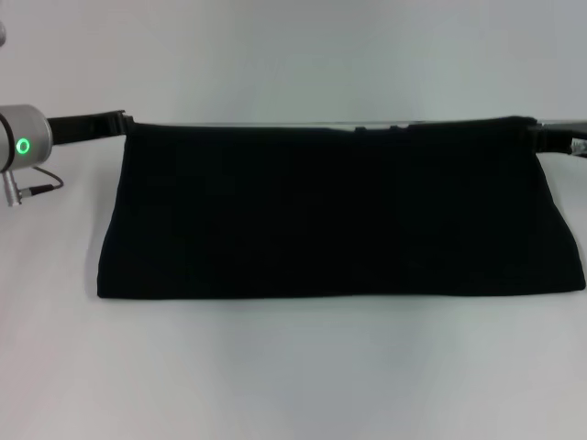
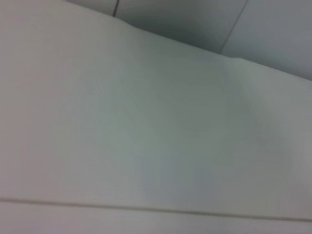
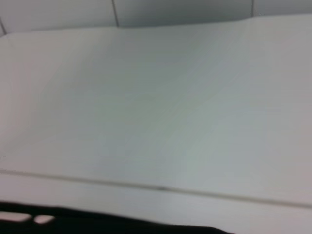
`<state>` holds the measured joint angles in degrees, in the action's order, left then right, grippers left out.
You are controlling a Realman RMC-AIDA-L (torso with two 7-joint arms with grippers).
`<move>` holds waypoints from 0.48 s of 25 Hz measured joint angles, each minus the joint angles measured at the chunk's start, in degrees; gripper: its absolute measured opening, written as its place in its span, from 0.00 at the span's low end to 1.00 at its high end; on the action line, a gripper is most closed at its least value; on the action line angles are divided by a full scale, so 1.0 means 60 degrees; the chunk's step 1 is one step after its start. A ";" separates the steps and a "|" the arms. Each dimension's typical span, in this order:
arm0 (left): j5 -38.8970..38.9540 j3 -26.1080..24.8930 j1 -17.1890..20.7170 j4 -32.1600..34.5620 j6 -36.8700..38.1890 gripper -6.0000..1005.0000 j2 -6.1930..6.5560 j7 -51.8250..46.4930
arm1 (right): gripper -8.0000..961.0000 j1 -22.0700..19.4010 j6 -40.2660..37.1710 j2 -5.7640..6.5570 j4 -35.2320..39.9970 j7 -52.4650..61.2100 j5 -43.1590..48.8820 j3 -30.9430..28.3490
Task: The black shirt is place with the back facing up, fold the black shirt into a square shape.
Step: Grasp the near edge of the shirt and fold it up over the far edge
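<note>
Judging from the head view, I have the black shirt (image 1: 339, 211) mid-fold on the table (image 1: 293, 385); left gripper (image 1: 117, 120) at ten o'clock and right gripper (image 1: 543, 134) at two pinch its far corners, side folds remaining.

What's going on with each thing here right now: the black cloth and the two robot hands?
black shirt: spread wide as a hanging panel, far edge lifted and pulled taut between the two hands, near edge resting on the white table.
left hand: at the shirt's far left corner, apparently holding it up.
right hand: at the shirt's far right corner, apparently holding it up.
</note>
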<state>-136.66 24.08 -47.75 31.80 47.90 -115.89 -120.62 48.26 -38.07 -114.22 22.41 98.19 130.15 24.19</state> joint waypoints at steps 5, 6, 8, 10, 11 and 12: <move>0.0002 0.0238 -0.0108 0.0002 -0.0691 0.01 -0.0014 0.0213 | 0.05 0.0151 0.0466 0.0019 -0.0045 -0.0097 -0.0186 0.0041; 0.0002 0.0350 -0.0120 -0.0028 -0.0852 0.01 -0.0030 0.0219 | 0.05 0.0170 0.0507 0.0011 -0.0048 -0.0104 -0.0187 0.0052; 0.0002 0.0465 -0.0137 -0.0069 -0.1055 0.01 -0.0054 0.0224 | 0.05 0.0198 0.0572 -0.0006 -0.0051 -0.0124 -0.0188 0.0064; 0.0002 0.0527 -0.0150 -0.0104 -0.1192 0.01 -0.0079 0.0247 | 0.05 0.0226 0.0630 -0.0021 -0.0072 -0.0157 -0.0188 0.0070; 0.0002 0.0527 -0.0150 -0.0104 -0.1192 0.01 -0.0079 0.0247 | 0.05 0.0248 0.0666 -0.0027 -0.0111 -0.0181 -0.0188 0.0075; 0.0002 0.0554 -0.0151 -0.0116 -0.1230 0.01 -0.0082 0.0255 | 0.05 0.0268 0.0704 -0.0029 -0.0160 -0.0208 -0.0188 0.0078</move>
<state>-136.65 27.40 -48.66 31.11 40.52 -116.39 -119.10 49.87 -33.85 -114.39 21.45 96.95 129.02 24.66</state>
